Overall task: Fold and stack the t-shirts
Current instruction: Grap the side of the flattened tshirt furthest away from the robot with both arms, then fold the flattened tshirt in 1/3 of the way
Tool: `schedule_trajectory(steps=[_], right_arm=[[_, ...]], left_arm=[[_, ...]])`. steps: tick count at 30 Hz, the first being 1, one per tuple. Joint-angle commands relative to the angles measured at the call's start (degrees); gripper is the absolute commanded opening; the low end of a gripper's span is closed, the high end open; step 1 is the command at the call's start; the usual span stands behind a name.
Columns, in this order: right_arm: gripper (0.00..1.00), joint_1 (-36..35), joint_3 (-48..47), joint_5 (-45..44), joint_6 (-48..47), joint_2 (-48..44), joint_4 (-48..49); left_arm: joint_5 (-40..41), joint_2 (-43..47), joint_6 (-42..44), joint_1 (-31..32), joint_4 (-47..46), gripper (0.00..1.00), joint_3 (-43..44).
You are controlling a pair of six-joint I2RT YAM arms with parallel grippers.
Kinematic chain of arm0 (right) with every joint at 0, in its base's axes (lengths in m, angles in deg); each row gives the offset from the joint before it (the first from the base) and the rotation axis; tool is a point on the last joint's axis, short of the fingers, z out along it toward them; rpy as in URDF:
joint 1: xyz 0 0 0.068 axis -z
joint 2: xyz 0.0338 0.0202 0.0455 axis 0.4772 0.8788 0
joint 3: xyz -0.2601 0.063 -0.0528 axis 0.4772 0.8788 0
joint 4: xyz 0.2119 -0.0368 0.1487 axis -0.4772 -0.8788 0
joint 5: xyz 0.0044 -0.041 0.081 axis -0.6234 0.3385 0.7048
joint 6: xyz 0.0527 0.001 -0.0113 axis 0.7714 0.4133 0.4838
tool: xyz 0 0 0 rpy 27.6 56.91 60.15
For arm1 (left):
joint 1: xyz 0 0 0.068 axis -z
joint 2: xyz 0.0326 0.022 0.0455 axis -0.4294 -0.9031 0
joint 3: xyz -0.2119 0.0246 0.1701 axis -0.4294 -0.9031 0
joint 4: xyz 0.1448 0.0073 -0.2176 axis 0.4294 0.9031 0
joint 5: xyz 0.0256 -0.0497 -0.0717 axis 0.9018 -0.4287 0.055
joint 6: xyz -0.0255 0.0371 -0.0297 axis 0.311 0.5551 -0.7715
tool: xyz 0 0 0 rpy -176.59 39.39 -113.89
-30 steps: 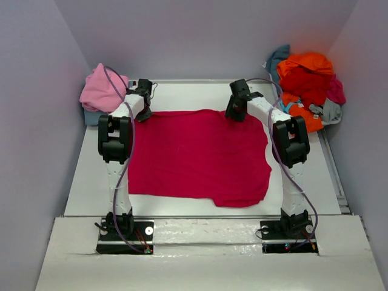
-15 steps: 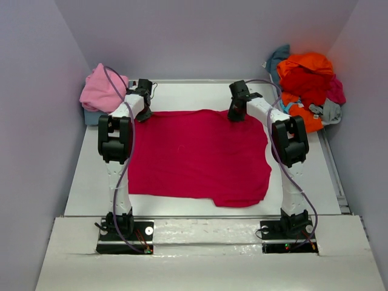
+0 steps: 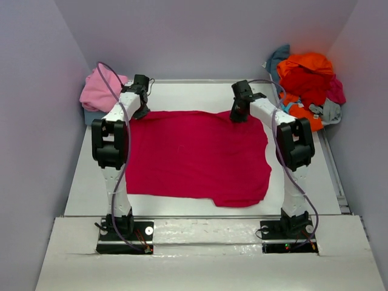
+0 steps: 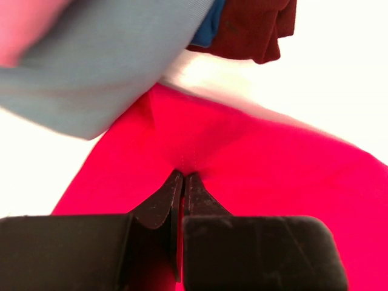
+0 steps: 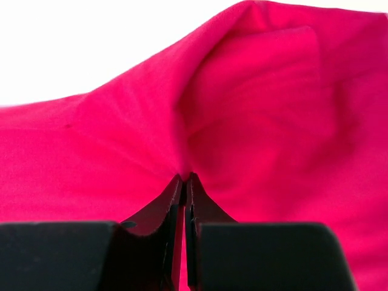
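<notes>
Jaws shut on cloth at both far corners: the left jaws and the right jaws each pinch a small fold of the magenta-red t-shirt [image 3: 200, 154], which lies spread across the white counter [image 3: 79, 182] between the two arms. The left arm [image 3: 112, 142] reaches to the shirt's far left corner and the right arm [image 3: 294, 142] to its far right corner, so the garment's far edge runs between the two grips. The rest of the cloth lies flat towards the arm bases, with its near edge uneven and dipping lower on the right side.

Seen from the left wrist, the black tips meet with a tuck of magenta fabric caught between them. Just beyond that corner lies a dusty blue tee [image 4: 103, 66], with a maroon tee [image 4: 248, 30] behind it.

Seen from the right wrist, the tips are likewise closed on the shirt, and the fabric rises from the grip in a raised ridge, with folds spreading out to either side.

From above, a pink tee [image 3: 100, 91] sits bunched at the counter's far left corner, close to the left jaws. At the far right corner an orange tee [image 3: 306, 63] and a red tee [image 3: 309, 82] are heaped with teal cloth [image 3: 277, 56] and grey cloth [image 3: 330, 112], just beside the right arm.
</notes>
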Motion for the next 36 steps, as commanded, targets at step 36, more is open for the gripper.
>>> schedule_trajectory(steps=[36], right_arm=[[0.07,0.2,11.1,-0.8,-2.5,-30.0,-8.6]], left_arm=[[-2.7,19.5,-1.0,-0.3,3.0,0.06,-11.2]])
